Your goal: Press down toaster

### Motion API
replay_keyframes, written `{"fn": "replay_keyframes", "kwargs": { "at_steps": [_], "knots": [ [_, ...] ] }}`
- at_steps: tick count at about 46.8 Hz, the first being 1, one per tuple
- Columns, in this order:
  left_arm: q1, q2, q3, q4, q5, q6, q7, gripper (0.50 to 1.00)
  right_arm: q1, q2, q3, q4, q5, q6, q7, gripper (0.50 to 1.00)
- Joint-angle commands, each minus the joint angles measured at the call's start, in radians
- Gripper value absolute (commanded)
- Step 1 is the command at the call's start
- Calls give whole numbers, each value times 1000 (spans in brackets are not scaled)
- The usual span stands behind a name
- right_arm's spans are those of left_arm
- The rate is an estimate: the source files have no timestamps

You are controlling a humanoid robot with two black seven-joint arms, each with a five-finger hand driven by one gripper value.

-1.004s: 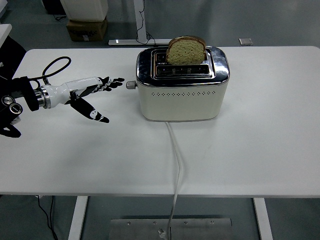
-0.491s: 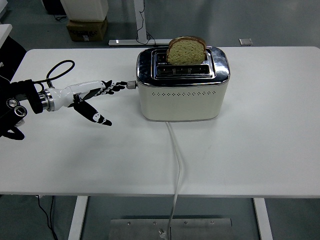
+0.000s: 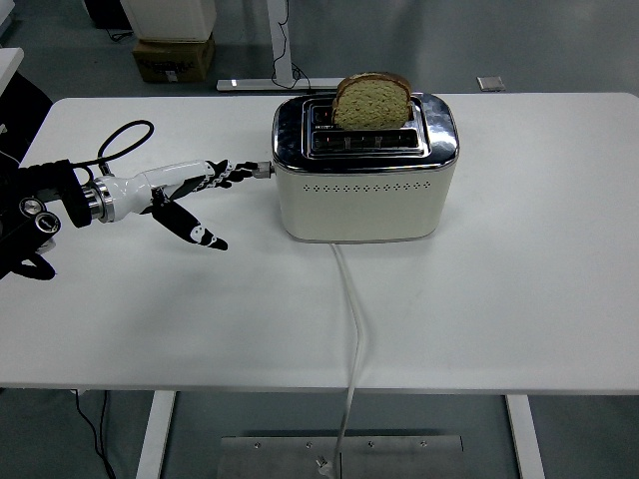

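The toaster [image 3: 364, 170] has a smooth, cream-coloured body with a satin sheen under a mirror-bright chromed metal top, and the slice of bread [image 3: 371, 101] standing in its slot looks porous and matt with a darker rough crust. Its cord [image 3: 352, 329], running to the table's near edge, looks like smooth pale plastic or rubber, and the table [image 3: 519, 299] itself is a plain matt white surface. The left hand [image 3: 190, 190] shows glossy white and black hard-plastic shells behind a polished metal wrist ring.
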Motion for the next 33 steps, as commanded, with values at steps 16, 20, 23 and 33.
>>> {"fn": "replay_keyframes", "kwargs": {
  "at_steps": [16,20,23,33],
  "knots": [
    [0,-14,11,24,-1,1,0,1000,0,0,1,0,0,-1,0,998],
    [0,-14,13,27,-3,1,0,1000,0,0,-1,0,-1,0,0,1000],
    [0,-20,13,28,-3,1,0,1000,0,0,-1,0,0,0,0,998],
    [3,-34,22,44,-5,1,0,1000,0,0,1,0,0,0,0,998]
  ]
}}
